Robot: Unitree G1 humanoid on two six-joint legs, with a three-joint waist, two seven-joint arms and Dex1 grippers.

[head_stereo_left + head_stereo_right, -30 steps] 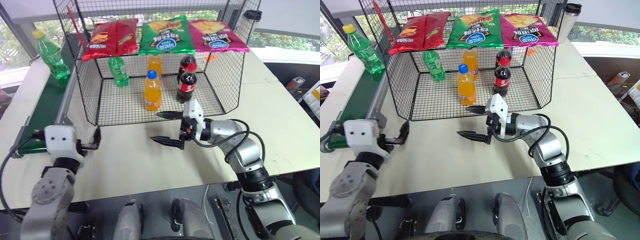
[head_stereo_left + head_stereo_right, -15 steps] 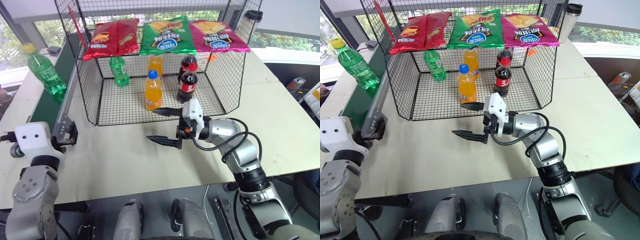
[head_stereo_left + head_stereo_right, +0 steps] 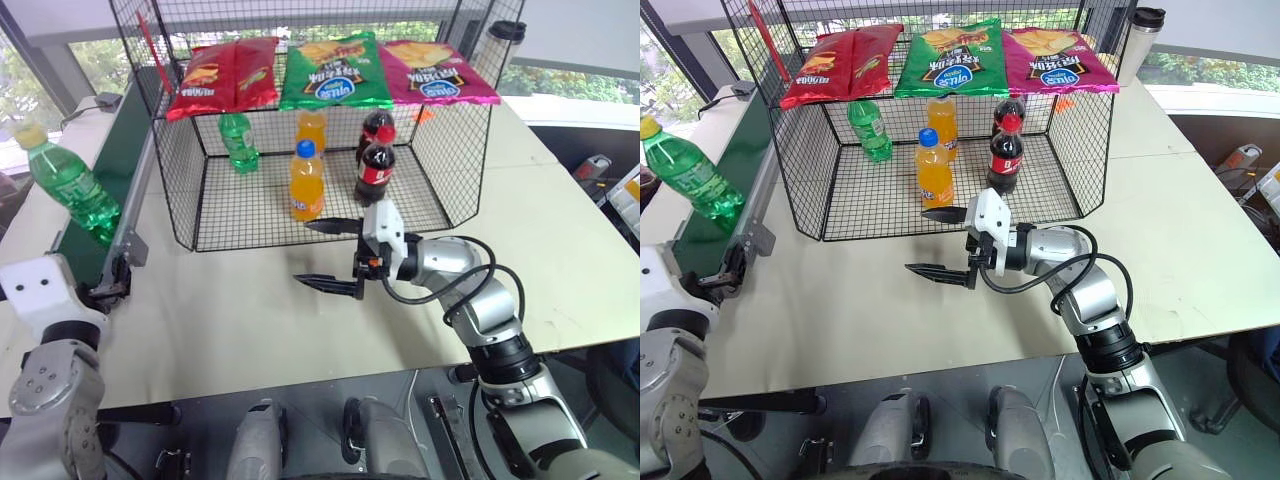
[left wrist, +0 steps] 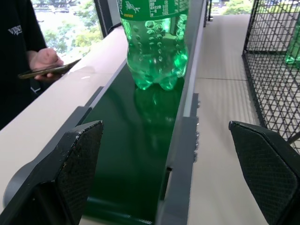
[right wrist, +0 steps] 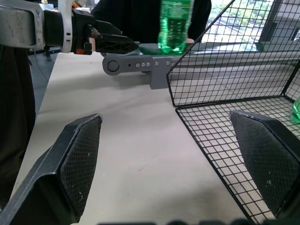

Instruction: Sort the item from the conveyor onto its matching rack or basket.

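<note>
In the head views, the green soda bottle (image 3: 62,186) is seen upright on the conveyor (image 3: 95,215) near its end, nearer than a second ago. Orange (image 3: 305,181), cola (image 3: 375,166) and green bottles (image 3: 238,143) stand inside the black wire cage (image 3: 190,190), beside the belt.

In the left wrist view, the left gripper (image 4: 171,176) is spread wide, empty, facing the bottle; a person's hand (image 4: 44,60) holds a phone (image 4: 47,71).

In the right wrist view, the right gripper (image 5: 171,164) is held open, empty, at the cage front.

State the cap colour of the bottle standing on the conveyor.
Yellow; the bottle shows it best in the left eye view.
</note>
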